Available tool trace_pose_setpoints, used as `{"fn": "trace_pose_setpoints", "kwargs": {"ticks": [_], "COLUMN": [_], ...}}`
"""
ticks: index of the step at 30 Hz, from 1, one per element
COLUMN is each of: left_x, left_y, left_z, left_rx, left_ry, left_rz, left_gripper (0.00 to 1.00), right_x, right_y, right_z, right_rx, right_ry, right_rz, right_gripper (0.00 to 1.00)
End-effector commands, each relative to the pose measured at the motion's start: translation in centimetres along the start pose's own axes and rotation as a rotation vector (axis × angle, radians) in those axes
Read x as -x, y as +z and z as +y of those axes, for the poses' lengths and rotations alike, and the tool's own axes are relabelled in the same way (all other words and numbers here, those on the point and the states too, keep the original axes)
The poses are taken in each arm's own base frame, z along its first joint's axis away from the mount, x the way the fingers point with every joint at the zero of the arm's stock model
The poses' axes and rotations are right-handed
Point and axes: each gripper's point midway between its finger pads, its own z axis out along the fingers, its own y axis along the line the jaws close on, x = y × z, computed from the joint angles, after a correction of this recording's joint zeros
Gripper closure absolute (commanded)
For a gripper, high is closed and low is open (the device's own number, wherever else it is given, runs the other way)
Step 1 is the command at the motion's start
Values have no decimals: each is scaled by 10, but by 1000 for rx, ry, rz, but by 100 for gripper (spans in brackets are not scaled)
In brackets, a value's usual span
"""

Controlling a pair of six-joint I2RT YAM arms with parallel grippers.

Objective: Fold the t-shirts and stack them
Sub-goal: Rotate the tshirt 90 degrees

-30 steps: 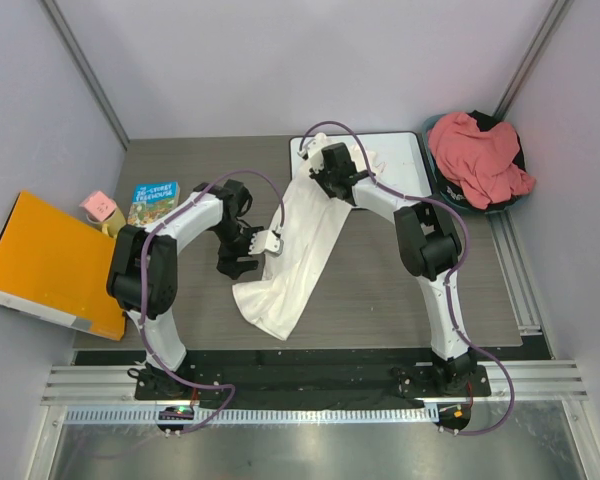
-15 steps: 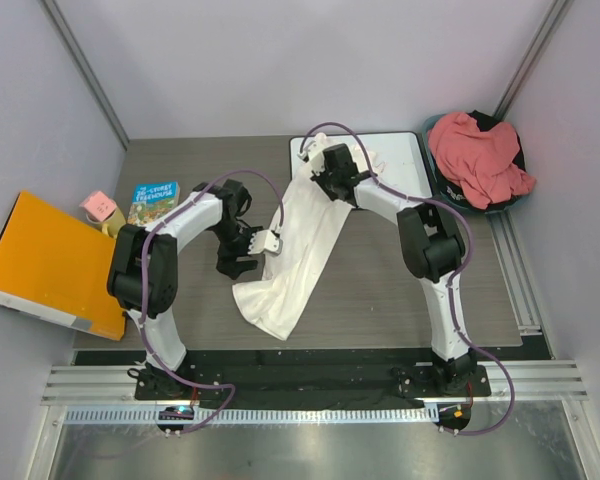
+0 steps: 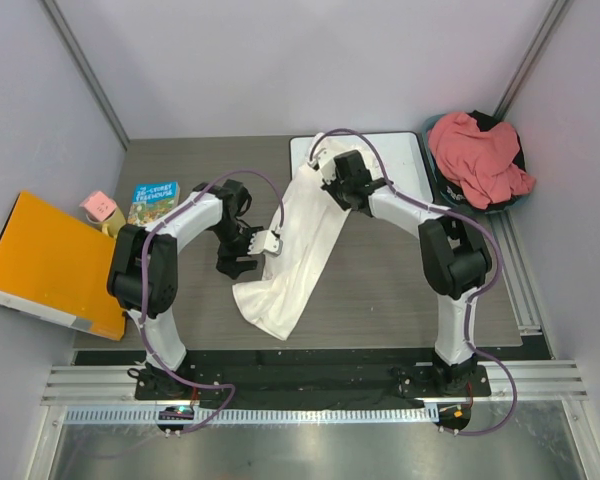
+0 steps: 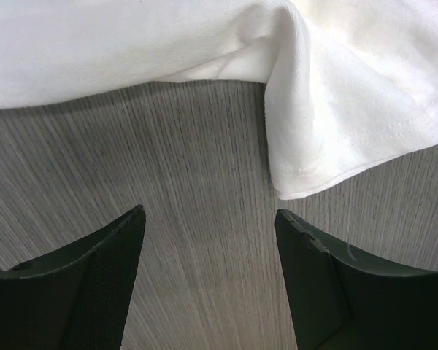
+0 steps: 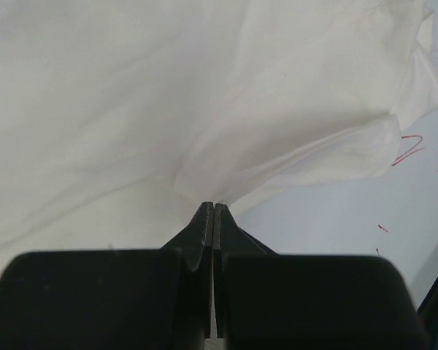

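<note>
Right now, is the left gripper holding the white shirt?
No, the left gripper is open above the wooden table, and the white shirt lies beyond it.

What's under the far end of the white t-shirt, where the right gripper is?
The whiteboard; its bare part, with red marks, shows beside the white t-shirt under the right gripper. The board's covered part cannot be seen.

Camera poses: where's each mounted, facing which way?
Top external: above and behind the bases, looking down at the table; left arm, right arm show.
Left wrist: looks down at wood and white t-shirt hem; open left hand shows.
Right wrist: faces t-shirt over whiteboard; shut right hand is empty above it.
Shared: all three see the white t-shirt.
</note>
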Motion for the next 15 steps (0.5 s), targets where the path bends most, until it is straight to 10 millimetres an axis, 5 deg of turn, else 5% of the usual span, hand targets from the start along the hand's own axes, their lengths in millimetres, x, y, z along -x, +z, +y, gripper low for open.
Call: {"fn": "trace_pose_setpoints", "kwargs": {"ticks": [1,9,15], "left_x": [9,8,8], "left_y": [-11,-14,-14], "left_z": [9,8,7], "left_rx": [39,44,42], "left_ry": [26,18,10], "left_rz": [-37,-35,-32], "left_gripper": [28,28,27], "right_x": [5,-24,-37], "right_y": [-23,-33,-44], "right_z": [-4,-7,-11], "right_rx": [-24,-74,-116], "right_ry": [-17,-44,-70], "right_rz": [-19,37,52], "right_gripper": [99,98,64]}}
